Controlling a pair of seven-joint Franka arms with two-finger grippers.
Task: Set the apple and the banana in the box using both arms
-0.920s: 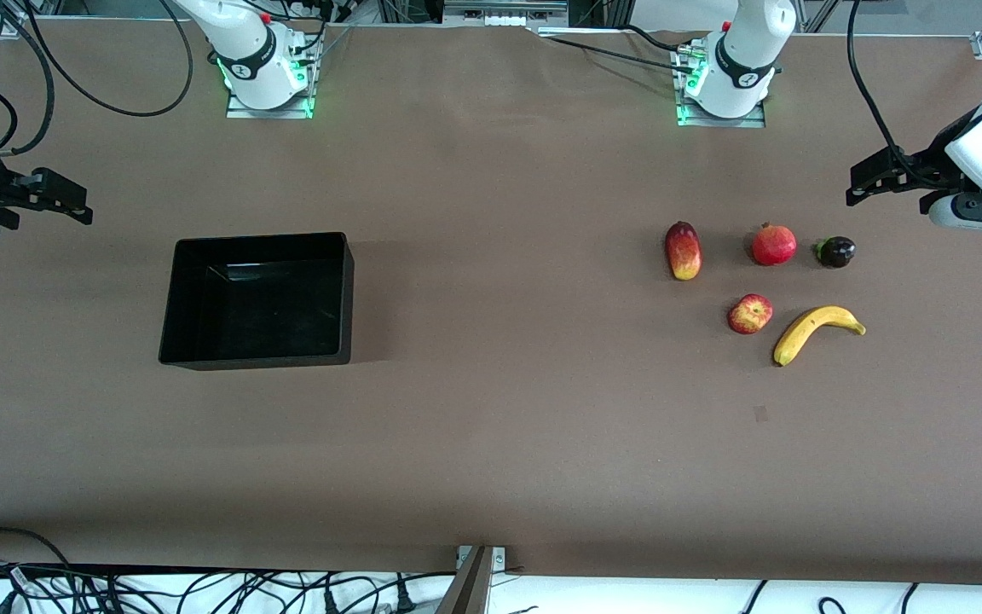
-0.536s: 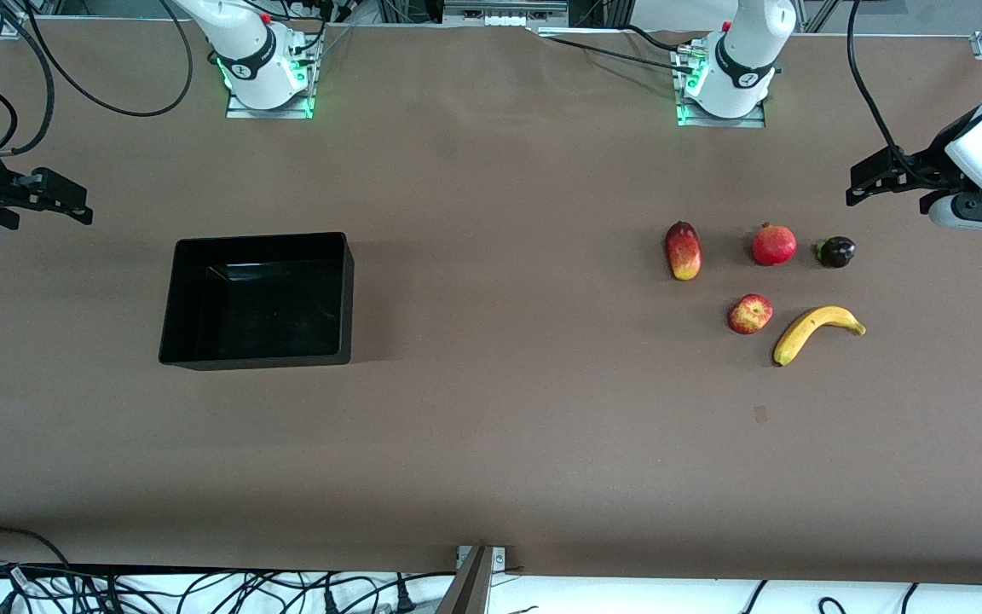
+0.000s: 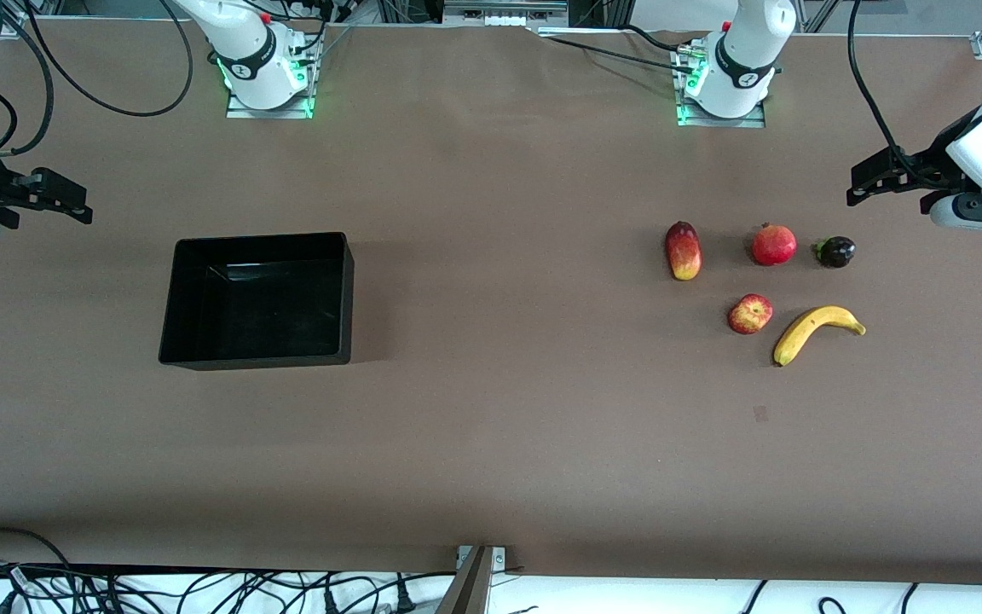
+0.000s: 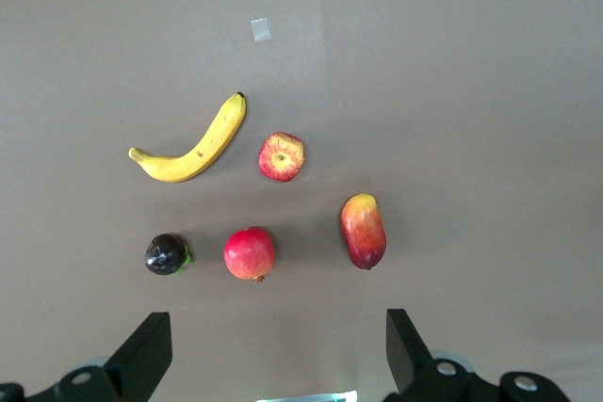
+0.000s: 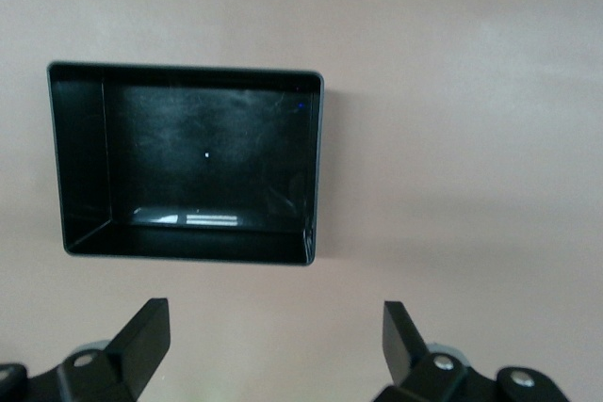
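You are at the start: both the left gripper [image 4: 273, 360] and right gripper [image 5: 273, 350] hang wide open, empty. Next, move the right one to the box [image 3: 201, 358], which waits empty.

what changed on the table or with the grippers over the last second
Nothing visibly changed. The apple, banana and the other three fruits lie where they were, the box is empty as before, and both arms wait: the left gripper and right gripper hang open above the table's ends, holding nothing.
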